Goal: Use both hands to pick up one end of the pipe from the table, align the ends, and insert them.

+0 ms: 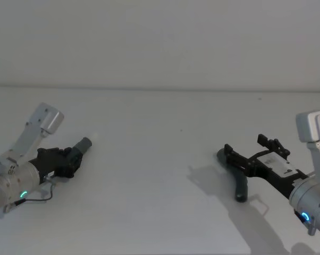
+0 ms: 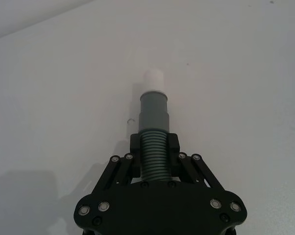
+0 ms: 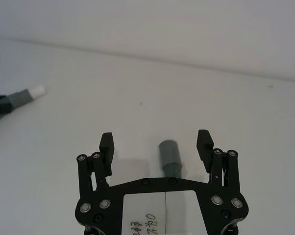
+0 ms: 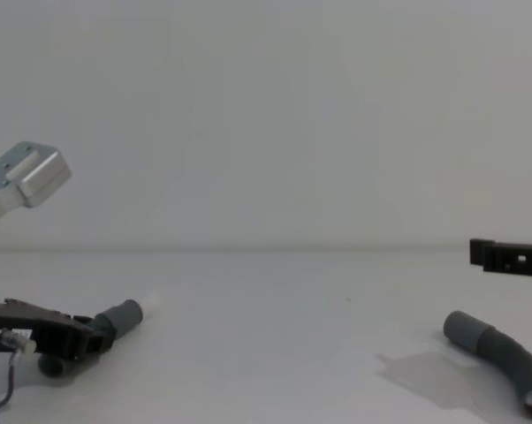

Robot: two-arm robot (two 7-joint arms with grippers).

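Because the two pieces must go together end to end, each gripper looks after one piece. Over the left side of the table, the left gripper is squeezed shut on the ribbed part of the white-tipped hose piece, just behind its smooth grey cuff. Holding it there leaves the cuff and the white tip poking out free in front, ready to go into the other piece. This piece sits low over the table, with its tip pointing toward the table's middle; I cannot tell if it touches the table. On the right side of the table, the plain-cuffed hose piece lies flat, bent like a banana. The right gripper hangs above the table over that piece, fingers spread wide and holding nothing, with the plain cuff lying lower down between them. I think it is lined up like that so it can drop down and pinch the piece near the cuff. That grab looks like the next job.
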